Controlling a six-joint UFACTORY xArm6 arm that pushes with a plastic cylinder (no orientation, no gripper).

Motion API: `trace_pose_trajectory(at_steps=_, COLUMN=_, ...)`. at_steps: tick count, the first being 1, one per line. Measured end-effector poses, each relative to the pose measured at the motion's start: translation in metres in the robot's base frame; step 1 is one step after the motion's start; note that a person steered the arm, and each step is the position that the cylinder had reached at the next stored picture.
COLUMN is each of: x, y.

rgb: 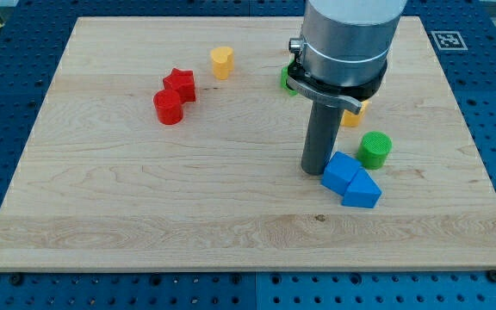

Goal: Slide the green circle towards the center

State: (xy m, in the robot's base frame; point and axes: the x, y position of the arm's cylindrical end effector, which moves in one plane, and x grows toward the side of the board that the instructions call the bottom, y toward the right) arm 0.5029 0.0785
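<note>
My tip [315,170] has no tool to pinch with; it touches the blue block [341,170]. The green circle [375,149] sits right of it, not pushed to the middle yet.

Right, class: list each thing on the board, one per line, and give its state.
My tip: down on the board, just left of the blue blocks.
Green circle: upright, right of my tip, apart from it.
Blue blocks: two, touching.
Red star: touching the red cylinder.
Yellow block: alone.
Second green block: mostly hidden.
Orange block: mostly hidden.
</note>
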Motion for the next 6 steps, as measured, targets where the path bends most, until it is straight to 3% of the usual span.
trace_pose_trajectory(at_steps=4, x=-0.014, y=0.087)
trace_pose_trajectory(at_steps=6, x=-0.021, y=0.096)
